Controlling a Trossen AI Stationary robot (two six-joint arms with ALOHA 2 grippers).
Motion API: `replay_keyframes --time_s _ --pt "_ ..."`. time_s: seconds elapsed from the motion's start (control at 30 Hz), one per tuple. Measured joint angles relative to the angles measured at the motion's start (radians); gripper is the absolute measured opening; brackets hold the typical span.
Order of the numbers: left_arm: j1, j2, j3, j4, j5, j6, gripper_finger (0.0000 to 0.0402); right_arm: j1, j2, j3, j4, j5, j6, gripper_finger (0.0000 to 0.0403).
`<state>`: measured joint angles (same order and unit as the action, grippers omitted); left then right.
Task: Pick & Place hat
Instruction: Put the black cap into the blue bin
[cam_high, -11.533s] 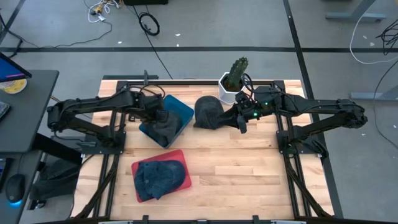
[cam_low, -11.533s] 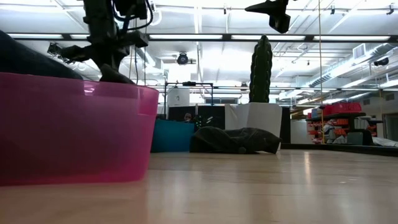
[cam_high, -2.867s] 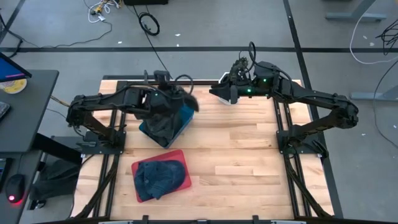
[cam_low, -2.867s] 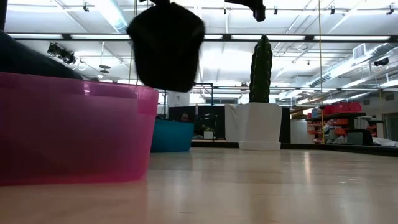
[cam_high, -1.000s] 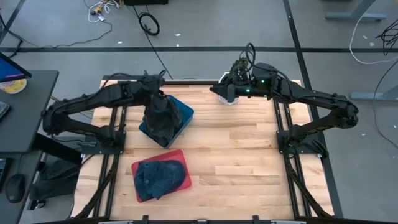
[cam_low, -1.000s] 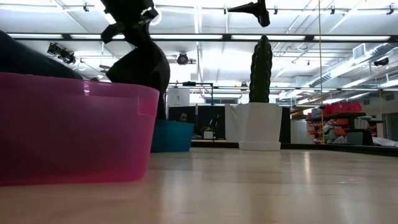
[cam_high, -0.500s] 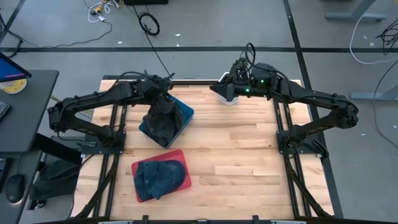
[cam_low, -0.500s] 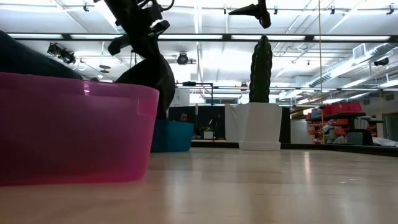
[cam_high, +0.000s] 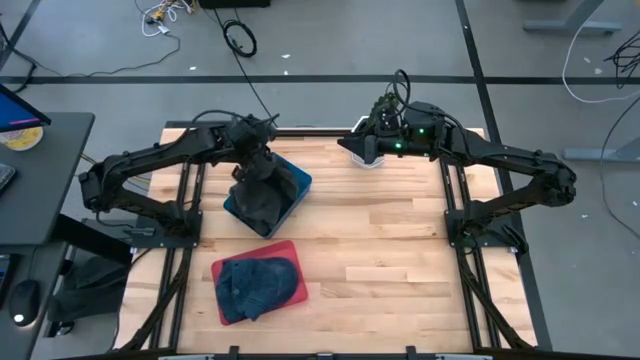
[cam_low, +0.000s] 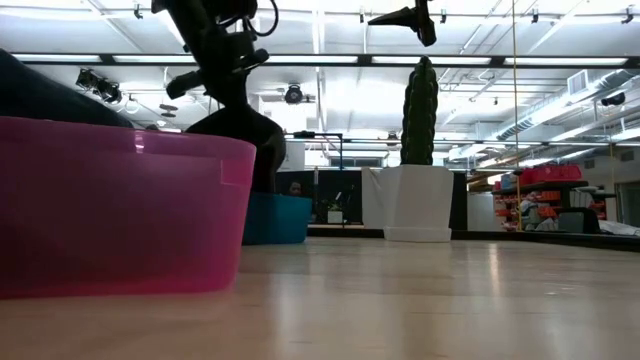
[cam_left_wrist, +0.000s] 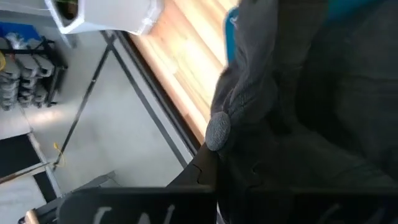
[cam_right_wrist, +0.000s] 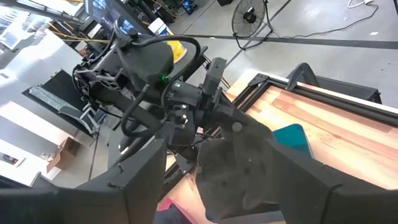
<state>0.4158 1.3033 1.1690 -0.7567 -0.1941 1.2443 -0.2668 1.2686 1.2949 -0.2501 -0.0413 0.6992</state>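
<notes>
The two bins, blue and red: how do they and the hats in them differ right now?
The blue bin sits at the table's far side under the left gripper; the red bin lies nearer the front, with no gripper over it. The dark grey hats pile high above the blue bin's rim; the blue hat lies flat in the red one. Both bins stand askew on the table.

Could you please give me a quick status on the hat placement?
Left gripper over blue bin, on dark hat lowered into it. Right gripper parked above cactus pot. Nothing in the way.
</notes>
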Motion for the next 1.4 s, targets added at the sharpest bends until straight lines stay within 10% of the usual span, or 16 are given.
replay_keyframes --time_s 1.4 --pt "-0.258 -0.128 -0.255 -0.141 -0.168 -0.067 0.0005 0.0 0.0 0.0 -0.014 0.0 -0.031 0.0267"
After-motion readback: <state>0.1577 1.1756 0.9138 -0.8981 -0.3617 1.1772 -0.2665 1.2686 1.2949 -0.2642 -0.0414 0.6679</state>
